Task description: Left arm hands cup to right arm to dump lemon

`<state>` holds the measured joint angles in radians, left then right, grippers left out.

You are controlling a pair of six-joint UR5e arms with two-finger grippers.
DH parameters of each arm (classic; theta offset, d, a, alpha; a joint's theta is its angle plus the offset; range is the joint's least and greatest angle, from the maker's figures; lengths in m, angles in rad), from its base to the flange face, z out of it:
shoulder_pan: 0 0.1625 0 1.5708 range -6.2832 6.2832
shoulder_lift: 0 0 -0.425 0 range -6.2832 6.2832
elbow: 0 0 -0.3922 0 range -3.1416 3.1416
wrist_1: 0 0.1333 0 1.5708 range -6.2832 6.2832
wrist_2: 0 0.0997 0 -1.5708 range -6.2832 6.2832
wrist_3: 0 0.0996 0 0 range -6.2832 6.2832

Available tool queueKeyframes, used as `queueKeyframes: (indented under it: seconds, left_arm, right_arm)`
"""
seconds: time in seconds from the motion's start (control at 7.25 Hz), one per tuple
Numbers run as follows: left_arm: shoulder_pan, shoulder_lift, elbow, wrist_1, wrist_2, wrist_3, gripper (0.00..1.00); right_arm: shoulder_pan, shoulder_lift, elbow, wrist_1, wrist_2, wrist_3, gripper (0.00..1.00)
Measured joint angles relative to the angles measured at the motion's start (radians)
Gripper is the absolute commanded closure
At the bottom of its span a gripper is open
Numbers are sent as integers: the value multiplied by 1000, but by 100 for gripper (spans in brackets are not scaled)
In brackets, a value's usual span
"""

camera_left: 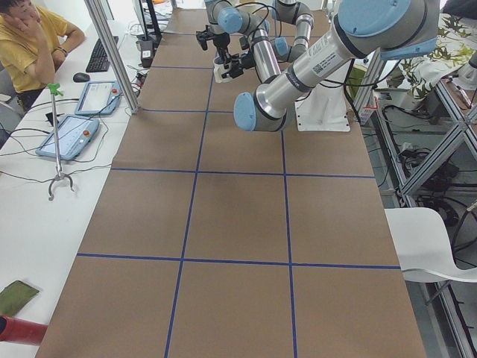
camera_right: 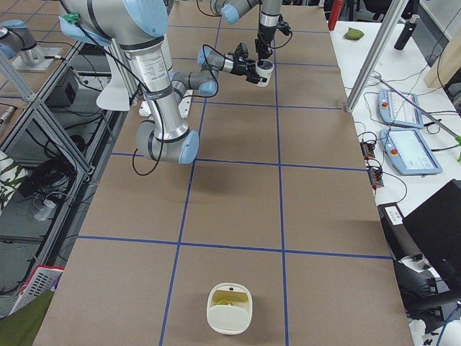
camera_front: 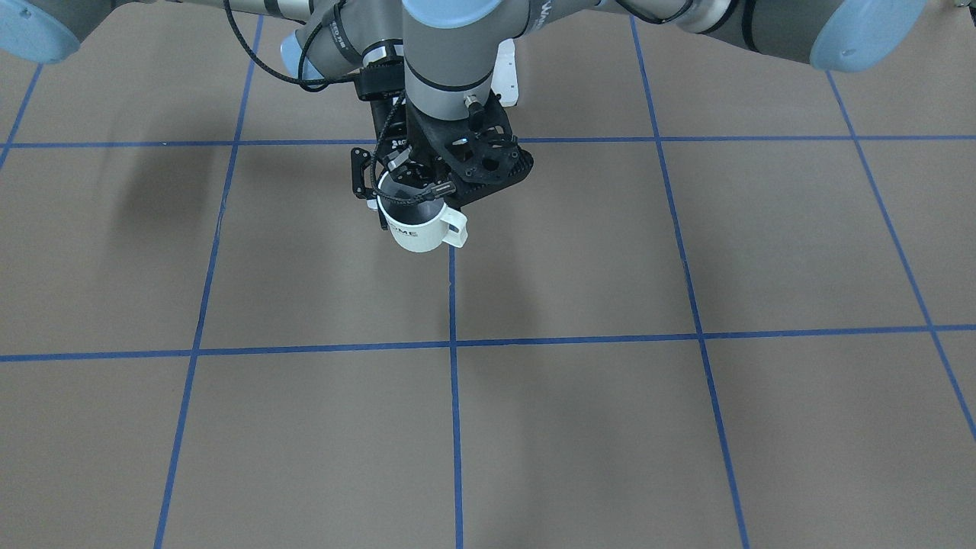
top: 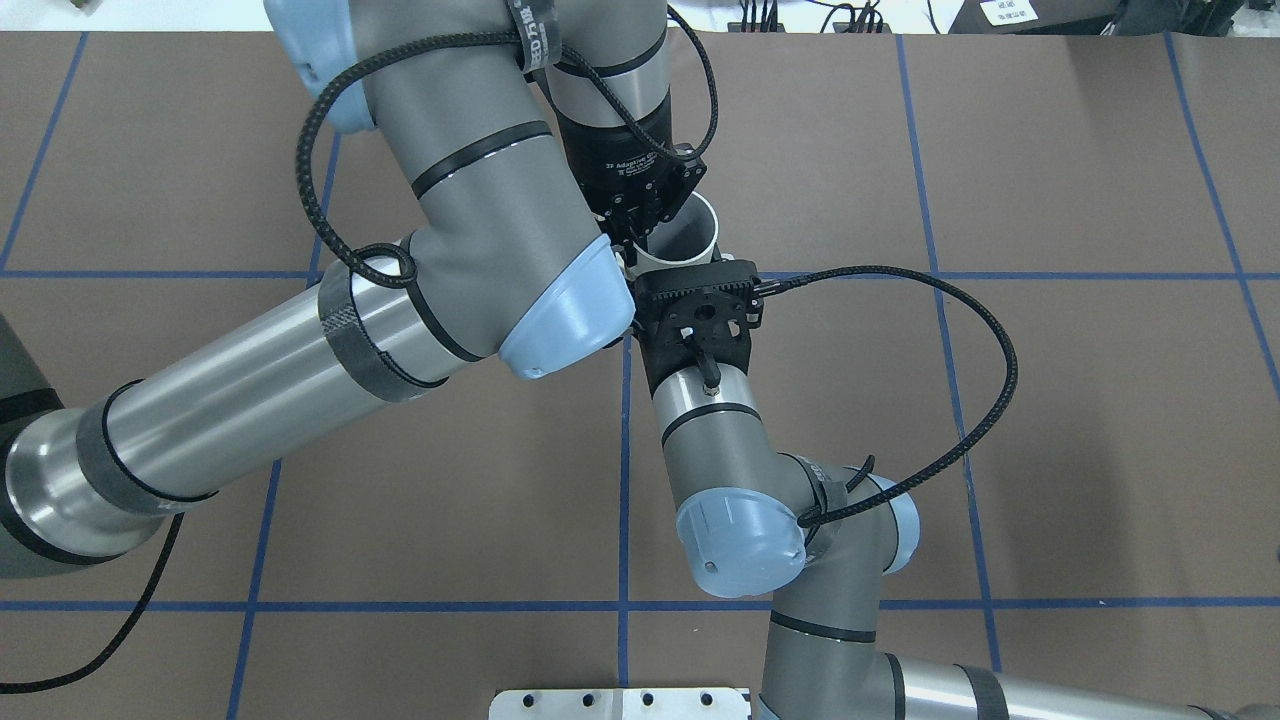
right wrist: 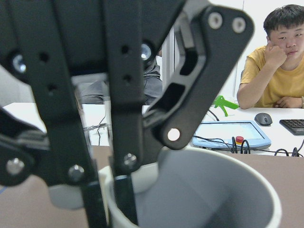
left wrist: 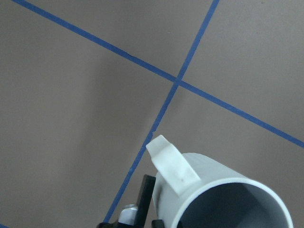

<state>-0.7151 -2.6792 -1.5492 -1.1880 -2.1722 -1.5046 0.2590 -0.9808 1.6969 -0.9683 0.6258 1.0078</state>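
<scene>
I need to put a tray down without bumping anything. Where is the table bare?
Bare: the squares at the left end of the table, and the right-end squares short of the bowl. Crowded: mid-table, where left arm and right arm overhang around the raised cup.

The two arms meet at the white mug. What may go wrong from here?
1. The left gripper pinches only the rim of the cream-white lettered mug, held above the brown blue-taped table. The jaws of the right gripper, under its perforated black bracket, are opening; an early release may drop the mug.
2. A thin black cable crosses the mug's mouth and might snag.
</scene>
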Motion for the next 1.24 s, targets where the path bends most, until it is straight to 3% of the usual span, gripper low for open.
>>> queueKeyframes:
  seconds: [1.24]
  left_arm:
    - [-25, 3, 3, 30, 5, -2, 100]
  right_arm:
    - [-42, -40, 18, 50, -67, -3, 0]
